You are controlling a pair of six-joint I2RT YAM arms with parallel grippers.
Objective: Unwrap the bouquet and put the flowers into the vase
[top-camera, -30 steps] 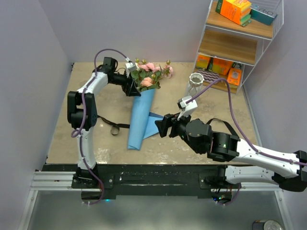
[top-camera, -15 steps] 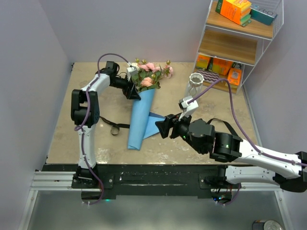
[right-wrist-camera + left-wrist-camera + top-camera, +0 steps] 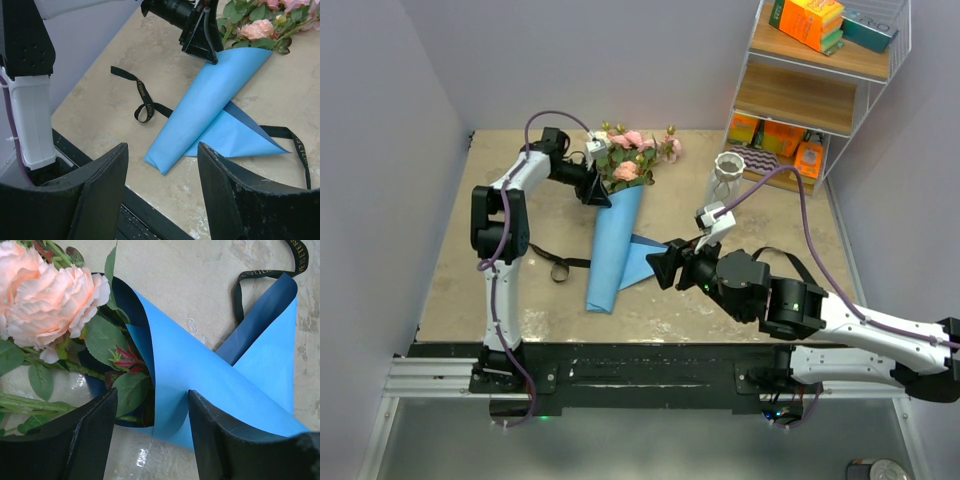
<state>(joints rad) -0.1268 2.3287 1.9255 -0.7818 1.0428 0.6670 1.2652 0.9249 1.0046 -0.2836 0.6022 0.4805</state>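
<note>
Beige marbled tabletop fills the middle of the top view. White wire rack with wooden shelves stands at its 1–2 o'clock corner, with orange boxes on it.

Right arm comes in from 5 o'clock and left arm from 7 o'clock, bent up toward 11.

The bouquet's blue paper cone lies flat mid-table, mouth at 12 and tip at 6–7. A loose triangular flap is spread out toward 3–4 o'clock, so it is partly unwrapped.

Pink, peach and cream roses with green leaves stick out of the mouth toward 12–1 (stems in the cone, heads on the table).

Ribbed whitish-grey vase stands upright at 3 o'clock of the roses, near the rack and apart from the paper.

Untied black ribbon lies at 9 o'clock of the cone. Another stretch shows past the flap in the right wrist view.

Left gripper sits at 9 o'clock of the cone's mouth.
- Left wrist view: fingers spread, with the cone's rim and a leaf in the gap.
- Can't tell if the pads touch the paper.
- Peach rose is at 10 o'clock of the gap.

Right gripper is at 3 o'clock of the cone's lower half, just beside the flap's point.
- Right wrist view: fingers spread with nothing between them.
- The cone lies beyond, toward 12–1.
</note>
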